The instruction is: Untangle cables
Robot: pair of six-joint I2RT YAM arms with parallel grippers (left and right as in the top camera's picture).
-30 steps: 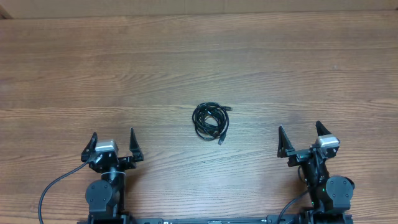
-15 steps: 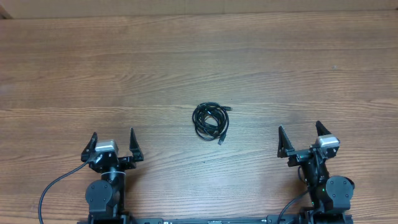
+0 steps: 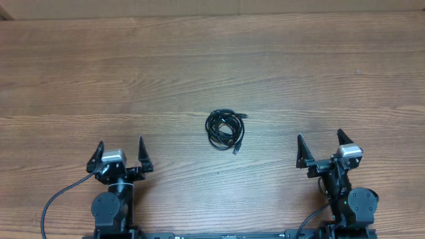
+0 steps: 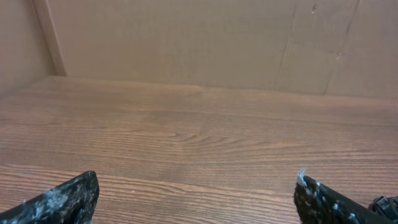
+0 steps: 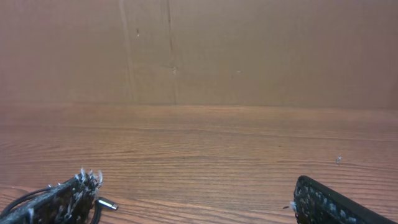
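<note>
The cables (image 3: 225, 130) lie bunched in one small black coil on the wooden table, near its middle, with plug ends sticking out at the top right and bottom right. My left gripper (image 3: 120, 153) is open and empty at the front left, well away from the coil. My right gripper (image 3: 319, 144) is open and empty at the front right. In the right wrist view a silver plug end (image 5: 107, 203) and a bit of black cord show beside the left fingertip. The left wrist view shows a bit of black cord (image 4: 382, 204) at its right edge, beside my open left gripper (image 4: 196, 186).
A brown cardboard wall (image 4: 199, 43) stands along the far edge of the wooden table (image 3: 212, 73). Thick black wires run from the arm bases at the front edge (image 3: 56, 199).
</note>
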